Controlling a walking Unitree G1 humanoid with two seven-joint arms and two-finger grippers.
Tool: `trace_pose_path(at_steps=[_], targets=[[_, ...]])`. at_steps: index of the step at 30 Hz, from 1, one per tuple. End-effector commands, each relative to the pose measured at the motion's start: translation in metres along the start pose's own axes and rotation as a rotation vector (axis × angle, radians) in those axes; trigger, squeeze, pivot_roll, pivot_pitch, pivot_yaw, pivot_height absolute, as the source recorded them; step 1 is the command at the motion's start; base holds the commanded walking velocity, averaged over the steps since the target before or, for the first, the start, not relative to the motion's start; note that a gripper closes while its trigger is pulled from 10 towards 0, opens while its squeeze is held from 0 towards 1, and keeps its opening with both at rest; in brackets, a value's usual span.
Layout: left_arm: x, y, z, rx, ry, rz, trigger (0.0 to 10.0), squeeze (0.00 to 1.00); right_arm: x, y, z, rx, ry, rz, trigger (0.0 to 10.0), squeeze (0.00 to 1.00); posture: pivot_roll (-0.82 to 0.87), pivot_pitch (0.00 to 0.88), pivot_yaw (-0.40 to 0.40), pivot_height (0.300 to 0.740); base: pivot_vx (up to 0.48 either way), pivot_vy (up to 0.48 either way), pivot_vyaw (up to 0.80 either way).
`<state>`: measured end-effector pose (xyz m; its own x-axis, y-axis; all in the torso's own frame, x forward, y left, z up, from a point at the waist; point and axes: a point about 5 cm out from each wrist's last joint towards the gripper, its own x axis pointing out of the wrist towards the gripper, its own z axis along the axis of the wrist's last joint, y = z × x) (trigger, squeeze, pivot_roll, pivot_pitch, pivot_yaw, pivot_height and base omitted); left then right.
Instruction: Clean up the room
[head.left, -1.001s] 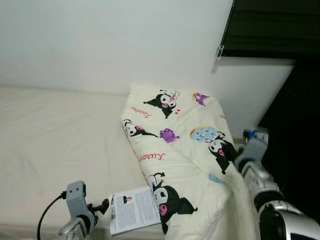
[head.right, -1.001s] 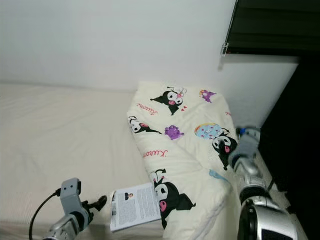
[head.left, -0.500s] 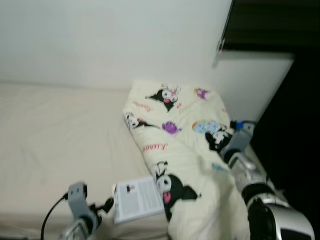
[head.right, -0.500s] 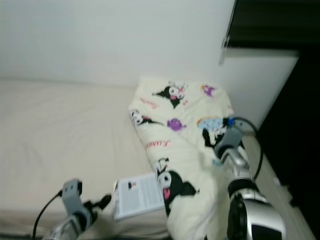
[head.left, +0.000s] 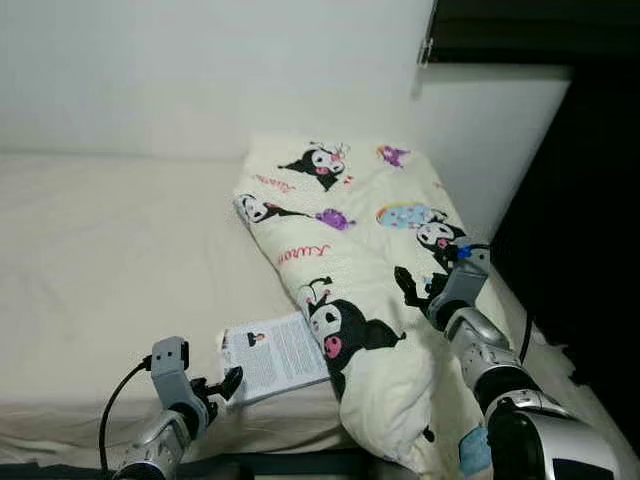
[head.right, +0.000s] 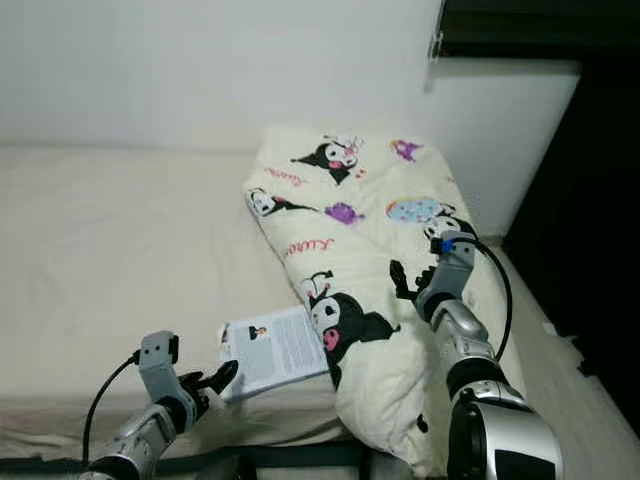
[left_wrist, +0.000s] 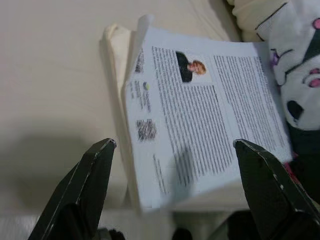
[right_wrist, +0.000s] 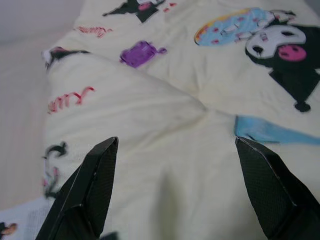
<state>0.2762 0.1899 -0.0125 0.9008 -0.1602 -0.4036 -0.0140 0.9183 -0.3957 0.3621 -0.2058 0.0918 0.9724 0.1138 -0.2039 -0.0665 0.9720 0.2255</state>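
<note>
— Cream cotton, mostly. A bed (head.left: 90, 230) with a cream sheet runs along a white wall (head.left: 200, 70), and a folded comforter (head.left: 350, 260) printed with black cartoon characters lies on its right part, reaching from the far wall to the near edge.

— And the loose paper?

— A printed booklet (head.left: 275, 355) lies flat on the sheet at the near edge of the bed, just left of the comforter. Its right edge touches or slips slightly under the quilt's fold. The page shows dense text and a small portrait photo at the top.

— Where is the left gripper (head.left: 222, 384)?

— Low at the near left, just short of the booklet's near-left corner. In the left wrist view its two black fingers (left_wrist: 85, 185) stand wide apart, with the booklet (left_wrist: 200, 120) lying between and beyond them. They hold nothing.

— The right one?

— The right gripper (head.left: 412, 290) is over the comforter's right side, near a cartoon figure with a pink mouth. In the right wrist view its fingers (right_wrist: 87, 187) are spread too, with the quilt's fold (right_wrist: 165, 120) ahead of them and nothing clasped.

— Anything to the right of the bed?

— A dark gap, and a dark window blind (head.left: 500, 30) high at the far right.
</note>
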Motion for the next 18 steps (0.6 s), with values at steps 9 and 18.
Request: trace_pose_path(at_steps=[9, 18], targets=[[0.005, -0.001, 0.015, 0.115, -0.055, 0.098, 10.0, 0.00, 0.001, 0.011, -0.002, -0.025, -0.010, 0.057, 10.0, 0.00, -0.10, 0.000, -0.031, 0.530, 0.000, 0.000, 0.00], [0.005, 0.003, 0.012, 0.150, -0.020, 0.185, 10.0, 0.00, 0.001, 0.015, -0.004, -0.037, -0.016, 0.079, 10.0, 0.00, -0.11, 0.000, -0.034, 0.496, 0.000, 0.000, 0.00]])
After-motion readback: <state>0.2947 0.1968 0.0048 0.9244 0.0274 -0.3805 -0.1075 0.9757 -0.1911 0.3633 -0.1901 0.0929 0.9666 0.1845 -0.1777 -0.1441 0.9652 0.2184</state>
